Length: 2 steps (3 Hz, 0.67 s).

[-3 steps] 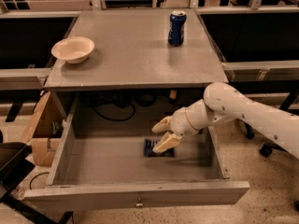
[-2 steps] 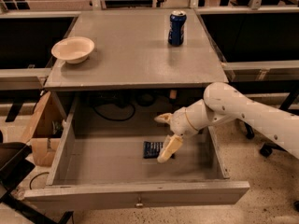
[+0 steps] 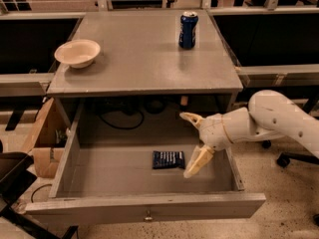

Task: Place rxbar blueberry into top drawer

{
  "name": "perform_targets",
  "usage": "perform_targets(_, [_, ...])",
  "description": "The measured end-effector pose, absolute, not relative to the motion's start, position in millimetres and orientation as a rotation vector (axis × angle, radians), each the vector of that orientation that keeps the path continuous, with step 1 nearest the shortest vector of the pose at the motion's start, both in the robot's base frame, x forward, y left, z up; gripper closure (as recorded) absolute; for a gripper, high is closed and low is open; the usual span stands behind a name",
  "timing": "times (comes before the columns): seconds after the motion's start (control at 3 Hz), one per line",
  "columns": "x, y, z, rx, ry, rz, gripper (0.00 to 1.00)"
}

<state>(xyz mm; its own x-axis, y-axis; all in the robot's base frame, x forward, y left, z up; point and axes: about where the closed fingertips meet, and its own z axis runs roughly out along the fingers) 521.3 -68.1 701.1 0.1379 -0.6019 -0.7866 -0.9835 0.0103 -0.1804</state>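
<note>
The rxbar blueberry (image 3: 168, 160), a flat dark navy wrapper with white print, lies flat on the floor of the open top drawer (image 3: 144, 203), right of centre. The drawer is pulled out from under the grey table, its plain front panel with a small metal knob (image 3: 147, 216) nearest the camera. My gripper (image 3: 193, 144) hangs inside the drawer just right of the bar, open and empty. One cream finger (image 3: 191, 118) points up and back, the other (image 3: 197, 162) ends close beside the bar's right end.
On the grey tabletop (image 3: 144, 59) stand a cream bowl (image 3: 77, 52) at the left and a blue drink can (image 3: 188, 30) at the back right. A cardboard box (image 3: 45, 143) sits left of the drawer. Black cables (image 3: 119, 116) lie behind the drawer.
The gripper's fingers have spread a little further apart and moved away from the bar, which still lies on the drawer floor. The gripper has risen slightly and shifted right.
</note>
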Motion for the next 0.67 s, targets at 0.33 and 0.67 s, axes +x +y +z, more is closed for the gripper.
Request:
perform_targets(0.33, [495.5, -104.8, 750.8, -1.723, 1.478, 0.559, 0.00])
perform_targets(0.67, [476.2, -138.6, 798.8, -1.875, 1.426, 0.410, 0.00])
